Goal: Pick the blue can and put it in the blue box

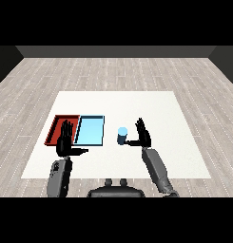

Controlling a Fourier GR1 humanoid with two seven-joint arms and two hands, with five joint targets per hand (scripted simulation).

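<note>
Pretty even, flat lighting, bright on the white table (137,102), no glare, barely any shadows, walls at the back dark, no visible edge warping.

Left hand (65,140) covers the near right corner of the red tray (55,128), and its fingers overlap its inside, left of the strip where that tray meets the light blue tray (91,130); whether the two trays touch there can't be told. Blue can (122,135) is small: no label or surface detail readable, and its base is hard to separate from its shadow. Right hand (143,135) thumb reaches toward the can, contact or gap can't be told. Both grey forearms are cut off low in the view, elbows unseen. The white table (137,104) shows only its top; legs and sides are hidden.
</note>
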